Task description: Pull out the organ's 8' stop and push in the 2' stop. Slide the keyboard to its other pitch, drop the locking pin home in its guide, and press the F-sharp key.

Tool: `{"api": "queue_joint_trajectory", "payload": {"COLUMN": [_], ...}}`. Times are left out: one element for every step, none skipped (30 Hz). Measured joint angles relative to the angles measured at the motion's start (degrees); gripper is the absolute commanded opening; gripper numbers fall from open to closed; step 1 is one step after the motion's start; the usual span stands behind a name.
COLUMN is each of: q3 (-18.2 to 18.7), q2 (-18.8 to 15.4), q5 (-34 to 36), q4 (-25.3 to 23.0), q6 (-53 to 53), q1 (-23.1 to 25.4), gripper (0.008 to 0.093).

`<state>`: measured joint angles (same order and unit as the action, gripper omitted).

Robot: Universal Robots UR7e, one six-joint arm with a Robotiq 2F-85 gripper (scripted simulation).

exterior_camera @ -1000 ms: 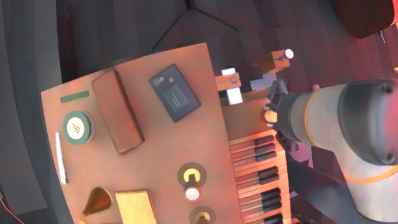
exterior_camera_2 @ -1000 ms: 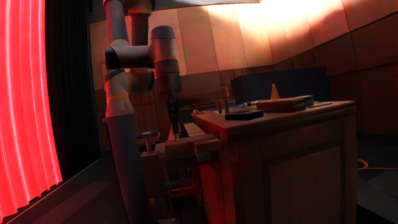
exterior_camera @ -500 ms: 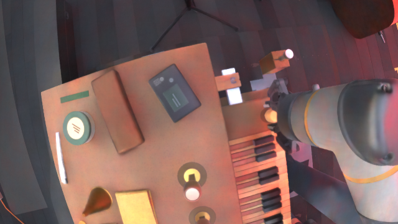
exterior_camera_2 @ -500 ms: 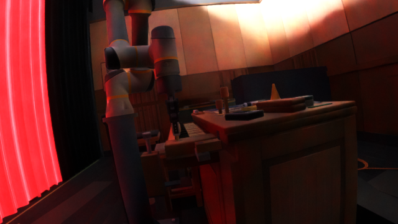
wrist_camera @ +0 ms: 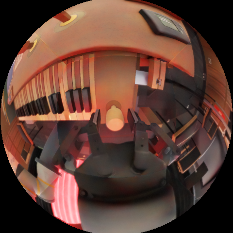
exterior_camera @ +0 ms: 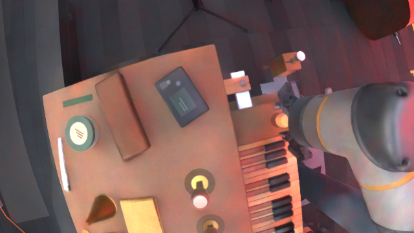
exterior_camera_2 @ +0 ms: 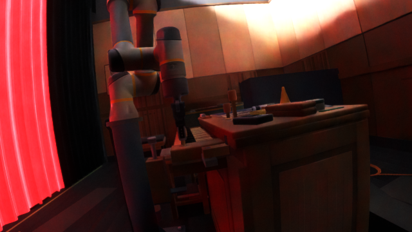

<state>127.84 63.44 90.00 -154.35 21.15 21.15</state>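
The keyboard [exterior_camera: 268, 184] is partly hidden under my arm; its end block carries a cream knob [exterior_camera: 280, 120] [wrist_camera: 114, 118]. My gripper [wrist_camera: 114, 116] [exterior_camera_2: 182, 137] is open around that knob and holds nothing. The locking pin [exterior_camera: 299, 56] with a white head sits in a wooden block past the keyboard's end. A wooden guide bracket [exterior_camera: 237, 84] [wrist_camera: 156, 74] with a white strip sits at the case corner. Two stops stand on the organ top: one with a white knob [exterior_camera: 200, 194] raised, another [exterior_camera: 211, 226] at the frame's lower edge.
Behind the organ lie a dark floor and a stand's legs [exterior_camera: 197, 16]. On the organ top lie a dark tablet [exterior_camera: 181, 96], a brown case [exterior_camera: 122, 116], a round green disc [exterior_camera: 79, 132], a brass cone [exterior_camera: 102, 208] and a yellow pad [exterior_camera: 140, 215].
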Motion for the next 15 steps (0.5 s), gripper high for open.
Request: {"api": "queue_joint_trajectory", "payload": {"q3": [0.01,0.0,0.0,-0.02,-0.04,-0.07,-0.1,-0.14,-0.19,-0.24,-0.3,-0.35,-0.41,-0.45,-0.49], "q2": [0.01,0.06,0.17,0.34,0.57,0.87,1.21,1.6,2.01,2.43,2.84,3.23,3.59,3.89,4.15], "q5": [0.0,0.0,0.0,0.0,0.0,0.0,0.0,0.0,0.0,0.0,0.0,0.0,0.0,0.0,0.0], "q4": [0.03,0.09,0.21,0.4,0.65,0.97,1.34,1.75,2.19,2.64,3.08,3.51,3.9,4.24,4.52], "q6": [0.0,0.0,0.0,0.0,0.0,0.0,0.0,0.0,0.0,0.0,0.0,0.0,0.0,0.0,0.0], "q1": [0.0,0.0,0.0,0.0,0.0,0.0,0.0,0.0,0.0,0.0,0.0,0.0,0.0,0.0,0.0], "gripper": [0.056,0.056,0.056,0.056,0.056,0.056,0.056,0.056,0.056,0.056,0.056,0.056,0.056,0.056,0.056]}}
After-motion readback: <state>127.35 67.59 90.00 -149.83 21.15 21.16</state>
